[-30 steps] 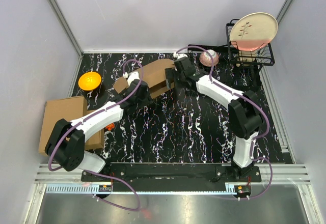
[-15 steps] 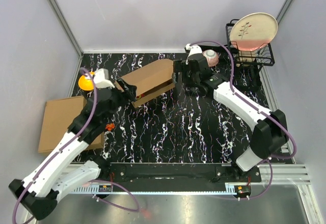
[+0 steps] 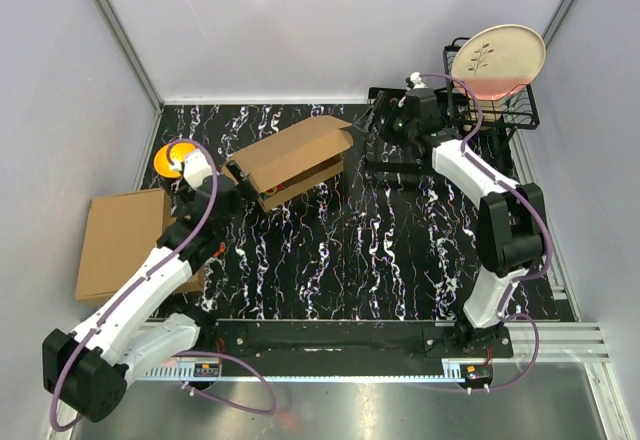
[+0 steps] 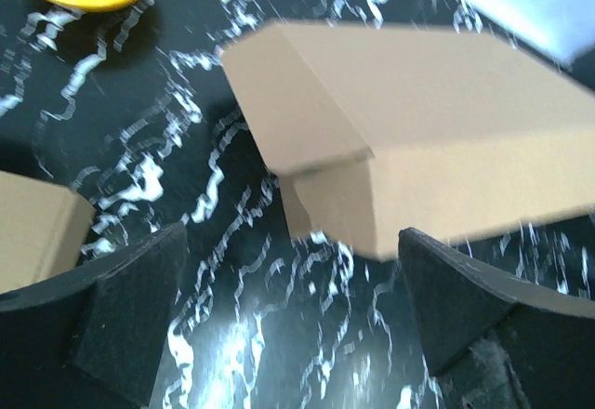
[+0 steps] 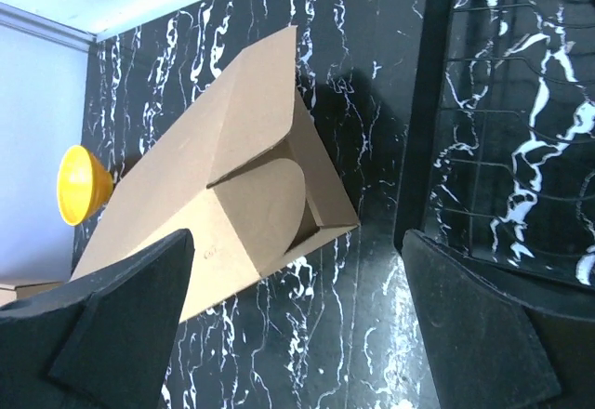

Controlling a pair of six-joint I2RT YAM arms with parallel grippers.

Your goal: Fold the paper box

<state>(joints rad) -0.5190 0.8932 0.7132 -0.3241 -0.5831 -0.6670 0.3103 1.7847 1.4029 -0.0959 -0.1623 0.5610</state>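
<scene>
Currently the paper box (image 3: 290, 160) lies slanted near the far edge of the table (image 3: 400, 250), left of the middle, with its right end gaping. The left gripper (image 4: 293, 311) and the right gripper (image 5: 297, 316) both stand spread and empty, apart from it. To finish well, I would steady one end and tuck the loose flap slowly.

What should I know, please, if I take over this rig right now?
Left gripper: fingers wide open, empty, just short of the paper box at its left end.
Right gripper: fingers wide open, empty, apart from its right end.
Box: lies free on the table, far side, between the two.
Done: walls up, box shape formed.
Left: lid looks ajar on the near side and the right-end flap untucked; press shut.
</scene>
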